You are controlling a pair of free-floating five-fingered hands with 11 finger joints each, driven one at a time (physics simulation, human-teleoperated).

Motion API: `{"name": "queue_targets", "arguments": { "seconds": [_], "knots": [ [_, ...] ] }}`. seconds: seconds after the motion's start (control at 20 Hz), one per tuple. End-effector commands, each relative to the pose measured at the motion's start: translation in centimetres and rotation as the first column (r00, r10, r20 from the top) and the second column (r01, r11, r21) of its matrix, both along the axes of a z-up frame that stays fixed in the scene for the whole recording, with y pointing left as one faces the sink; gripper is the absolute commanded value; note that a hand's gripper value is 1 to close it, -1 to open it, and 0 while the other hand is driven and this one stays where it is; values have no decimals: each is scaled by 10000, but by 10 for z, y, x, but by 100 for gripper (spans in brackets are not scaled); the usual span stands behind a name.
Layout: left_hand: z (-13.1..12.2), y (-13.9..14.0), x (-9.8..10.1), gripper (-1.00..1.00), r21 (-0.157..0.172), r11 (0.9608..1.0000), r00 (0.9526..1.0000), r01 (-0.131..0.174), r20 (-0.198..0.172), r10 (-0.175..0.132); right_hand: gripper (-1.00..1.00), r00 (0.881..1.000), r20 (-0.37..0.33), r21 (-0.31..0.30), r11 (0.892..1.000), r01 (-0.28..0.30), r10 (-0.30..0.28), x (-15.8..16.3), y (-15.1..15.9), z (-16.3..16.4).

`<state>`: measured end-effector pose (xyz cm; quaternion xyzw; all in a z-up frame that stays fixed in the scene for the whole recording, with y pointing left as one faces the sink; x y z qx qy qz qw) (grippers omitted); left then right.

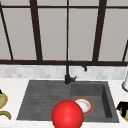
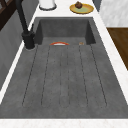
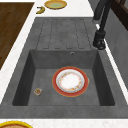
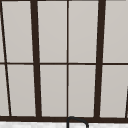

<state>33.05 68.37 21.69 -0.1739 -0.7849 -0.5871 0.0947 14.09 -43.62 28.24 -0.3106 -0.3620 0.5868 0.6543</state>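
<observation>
Red-rimmed plate [image 3: 70, 81] flat in basin

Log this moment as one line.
plate: flat in basin | red ball: front of sink | faucet: behind | banana: on counter

No legible text, label, brand, number or sign appears on the sink [image 3: 22, 75], plate [image 3: 70, 81], faucet [image 1: 68, 72], counter or window.

A plate [image 3: 70, 82] lies in the basin on the sink's [image 3: 62, 32] right side, the draining board to its left, the tap [image 1: 68, 72] behind, a ball [image 1: 67, 115] in front.
</observation>
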Motion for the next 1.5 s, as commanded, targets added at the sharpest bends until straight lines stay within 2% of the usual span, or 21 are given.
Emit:
{"name": "queue_targets", "arguments": {
  "seconds": [0.0,0.3,0.55,0.65,0.8,0.95,1.1,1.3,1.4,1.45],
  "knots": [
    [31,-19,-6,100,0,9987,9987,507,0,-507,0,10000,0,0,10000,0,0,0,0,0],
    [74,-52,-19,100,-10,9997,9994,244,227,-244,0,10000,0,0,10000,0,0,0,0,0],
    [95,-85,-28,100,17,9999,9995,140,289,-141,0,10000,0,0,10000,0,0,0,0,0],
    [102,-99,-33,100,115,9999,9997,114,226,-116,0,10000,0,0,10000,0,0,0,0,0],
    [108,-119,-35,100,215,9998,9995,41,319,-48,0,10000,0,0,10000,0,0,0,0,0],
    [114,-141,-37,100,169,9998,9988,58,483,-66,0,10000,0,0,10000,0,0,0,0,0],
    [121,-164,-37,100,164,9999,9988,-28,491,20,0,10000,0,0,10000,0,0,0,0,0],
    [130,-191,-42,100,167,9998,9986,64,516,-73,0,10000,0,0,10000,0,0,0,0,0],
    [134,-206,-44,100,161,9998,9987,69,497,-77,0,10000,0,0,10000,0,0,0,0,0],
    [136,-214,-42,100,248,9997,9995,-53,323,45,0,10000,0,0,10000,0,0,0,0,0]
  ]
}}
